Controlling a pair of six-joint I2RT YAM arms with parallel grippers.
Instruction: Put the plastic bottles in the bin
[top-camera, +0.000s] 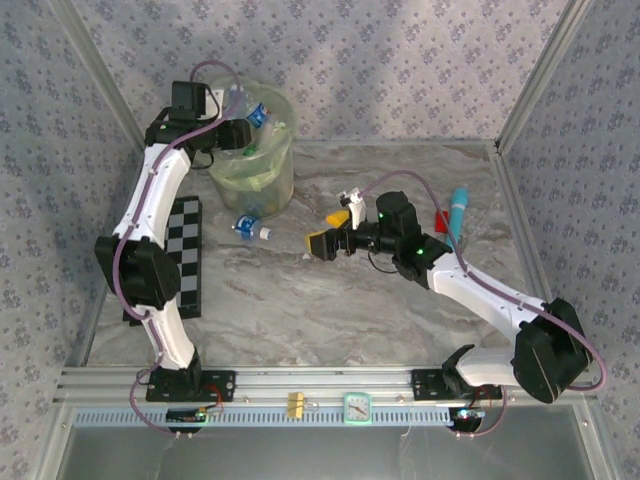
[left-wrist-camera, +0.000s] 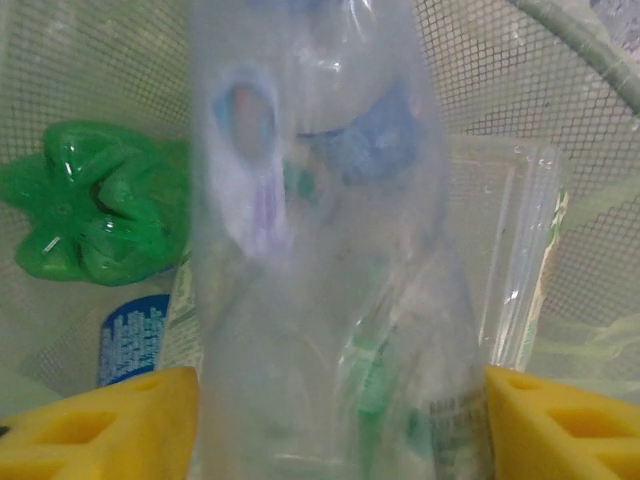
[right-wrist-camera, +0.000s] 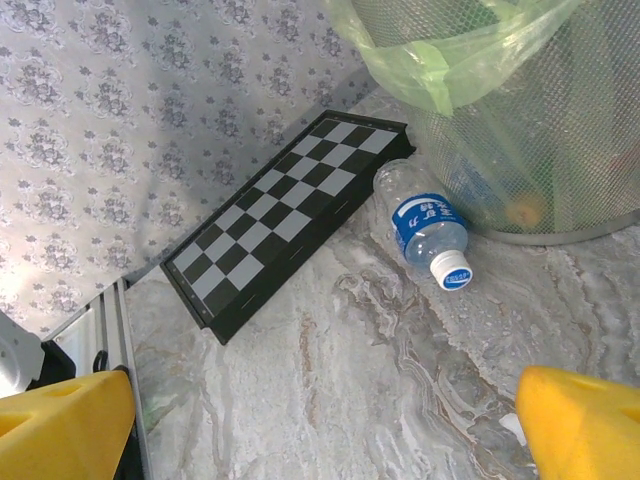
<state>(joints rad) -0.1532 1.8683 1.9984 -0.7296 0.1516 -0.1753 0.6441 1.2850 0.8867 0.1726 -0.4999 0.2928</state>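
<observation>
My left gripper (top-camera: 243, 133) hangs over the bin (top-camera: 268, 178), which is lined with a pale green bag. In the left wrist view its yellow fingers (left-wrist-camera: 100, 425) stand apart and sharp, while a clear bottle (left-wrist-camera: 320, 250) between them is blurred. My left gripper (left-wrist-camera: 340, 425) is open. Below it lie a green bottle (left-wrist-camera: 90, 205) and a blue-labelled one (left-wrist-camera: 130, 335). Another clear bottle with a blue label (top-camera: 250, 226) (right-wrist-camera: 425, 225) lies on the table beside the bin (right-wrist-camera: 560, 150). To its right, my right gripper (top-camera: 330, 230) (right-wrist-camera: 320, 430) hovers open and holds nothing.
A folded chessboard (top-camera: 183, 255) (right-wrist-camera: 290, 215) lies at the left by the left arm. A cyan-and-white tube (top-camera: 459, 212) and a small red block (top-camera: 441, 220) sit at the right behind the right arm. Patterned walls close in the table.
</observation>
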